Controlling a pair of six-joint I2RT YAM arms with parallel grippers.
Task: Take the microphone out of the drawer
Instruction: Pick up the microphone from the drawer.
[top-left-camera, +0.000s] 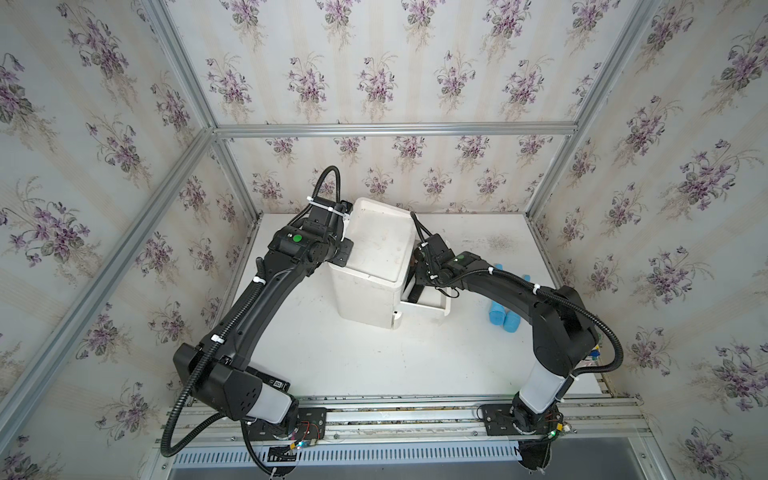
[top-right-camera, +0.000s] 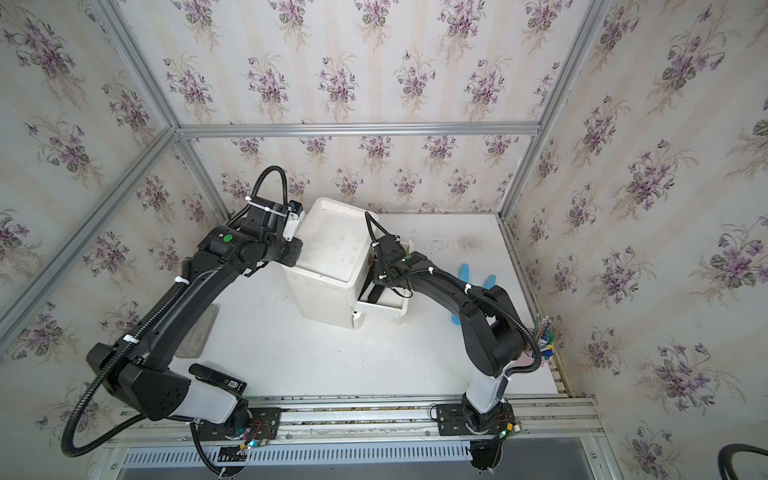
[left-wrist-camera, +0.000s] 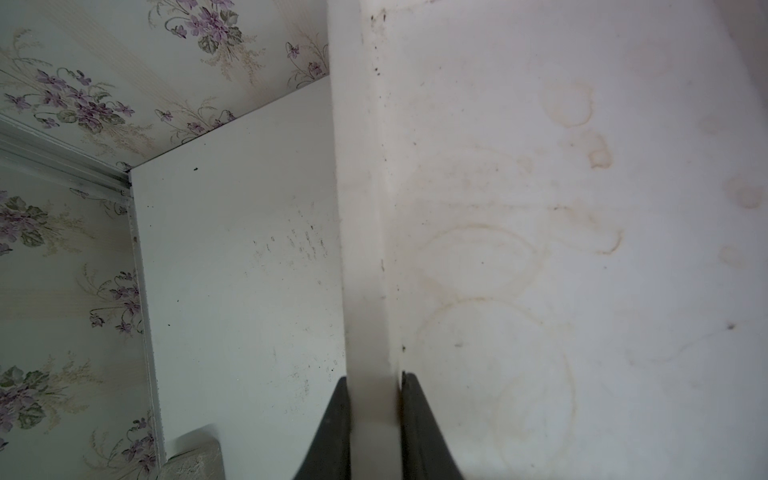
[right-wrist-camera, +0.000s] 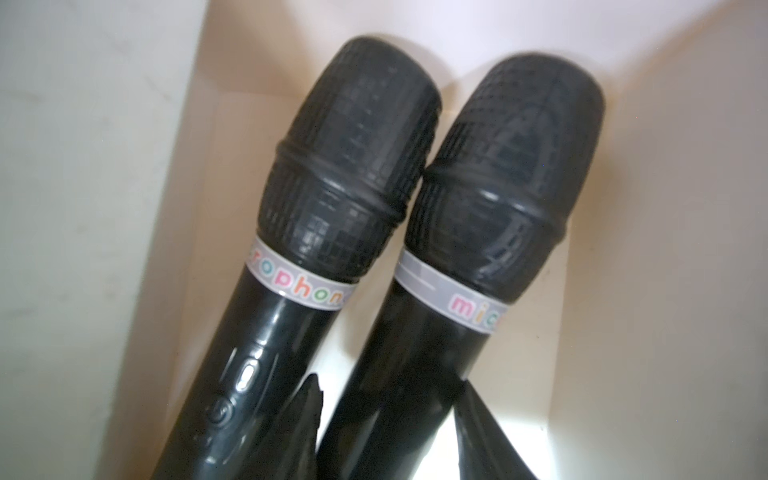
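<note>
Microphone (right-wrist-camera: 449, 270), a black toy one with a grey band lettered in colours, is seen lying in the open drawer (right-wrist-camera: 665, 208). Its handle is set between the fingers of the right gripper (right-wrist-camera: 388, 380), and its meshed head is pointed away from the gripper. The fingers are spread to either side of the handle and stand close against it; whether it is already squeezed cannot be told. A second microphone (right-wrist-camera: 316, 232) of the same kind is laid alongside, touching the first at the head. It lies just outside one finger, which is lodged between the two handles.

In both top views the right gripper is seen inside the drawer, which is pulled out from the white cabinet (top-left-camera: 365, 291). The left gripper (left-wrist-camera: 376, 378) is pressed together on the raised rim (left-wrist-camera: 361, 249) of the cabinet's stained top, with one finger outside the rim and one inside. Blue objects (top-left-camera: 505, 320) are seen on the table (top-left-camera: 332, 353) to the right of the right gripper, partly hidden by its arm.
</note>
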